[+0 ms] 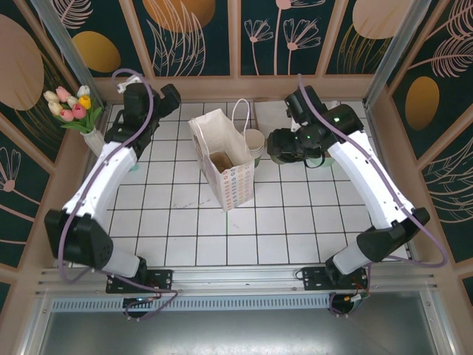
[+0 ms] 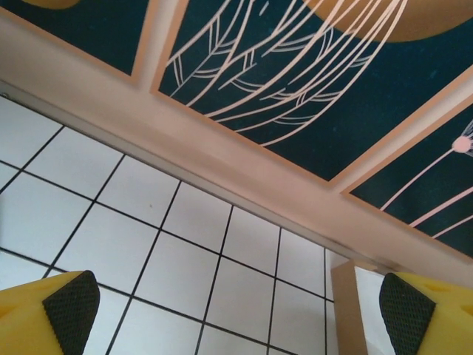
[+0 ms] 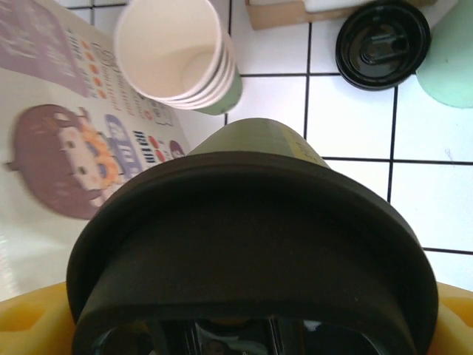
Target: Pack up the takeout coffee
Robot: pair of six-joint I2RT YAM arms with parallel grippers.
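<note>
A: Where is the takeout coffee (image 3: pixel 259 144)?
B: Close up against the right wrist camera. Its black lid (image 3: pixel 251 244) is nearest the lens and blurred. The green side runs away toward the white tiles of the worktop (image 3: pixel 347 118).
A: Do the right jaws have it?
B: They are clamped on it, I believe. A yellow finger (image 3: pixel 22 325) shows at each bottom corner, tight beside the lid, but the lid's rim hides the actual contact.
A: Is the cup standing on the tiles?
B: No, it is held up above them.
A: What lies around it?
B: Beyond it stands a stack of cups (image 3: pixel 177 52), cream inside, just beside the printed paper bag (image 3: pixel 59 140), which is cut off at the left edge. A loose lid (image 3: pixel 383 43) lies on the tiles at the far right, next to a mint cup (image 3: pixel 452 66) that the frame edge slices through.
A: And the left jaws?
B: Wide apart. Two black pads (image 2: pixel 70 310) sit at the bottom corners of the left wrist view, over white tiles near the back wall (image 2: pixel 222 159). From above, the left arm (image 1: pixel 111 170) reaches toward the far left corner, well apart from the bag.
</note>
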